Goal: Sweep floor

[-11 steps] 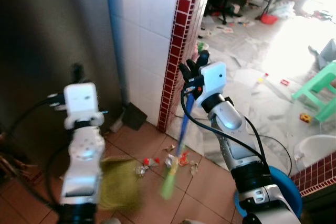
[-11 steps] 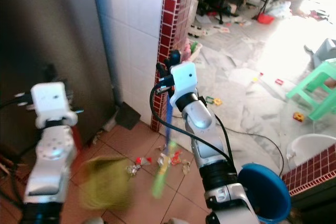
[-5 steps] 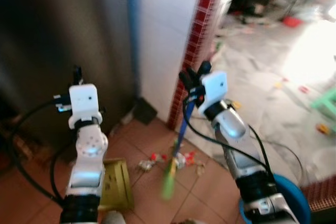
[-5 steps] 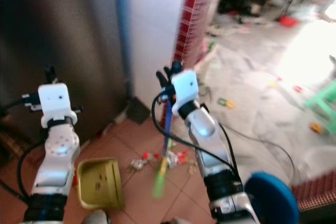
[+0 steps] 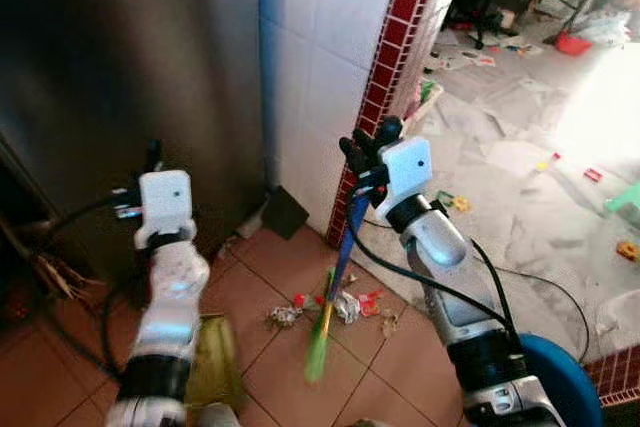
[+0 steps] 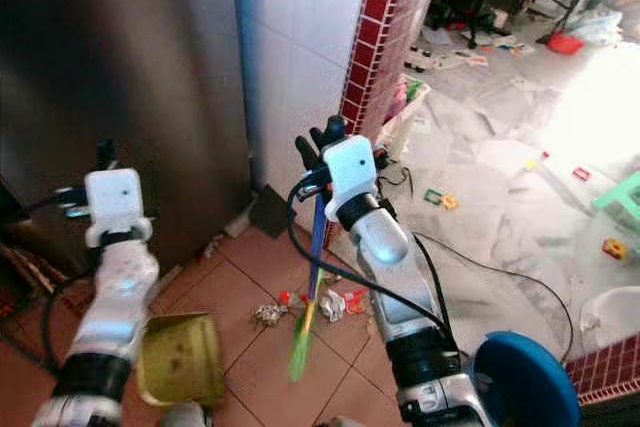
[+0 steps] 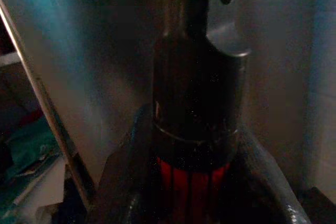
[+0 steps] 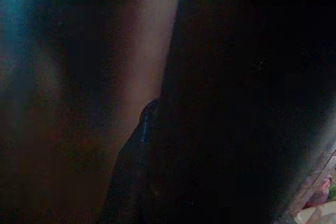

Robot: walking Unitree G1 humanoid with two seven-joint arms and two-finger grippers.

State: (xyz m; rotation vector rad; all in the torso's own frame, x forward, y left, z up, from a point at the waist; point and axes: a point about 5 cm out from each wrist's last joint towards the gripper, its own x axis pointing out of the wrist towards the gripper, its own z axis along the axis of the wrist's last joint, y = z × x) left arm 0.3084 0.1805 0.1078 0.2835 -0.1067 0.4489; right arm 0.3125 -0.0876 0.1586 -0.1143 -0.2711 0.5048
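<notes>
Broom over the litter, dustpan waiting on the left!

The right gripper point(image 5: 366, 147) has its jaws clamped on the one broom point(image 5: 335, 282), whose blue handle runs steeply down from the jaws to green bristles on the tiled floor point(image 5: 395, 352). The scrap pile point(image 5: 340, 305), perhaps five or six bits, too blurred to count exactly, lies right at the bristles, on both sides of the broom. The left gripper point(image 5: 152, 157) is raised, jaws closed around a dark handle with a red end in its wrist view; one yellow dustpan point(image 6: 180, 357) hangs below that arm, near the pile on its left.
</notes>
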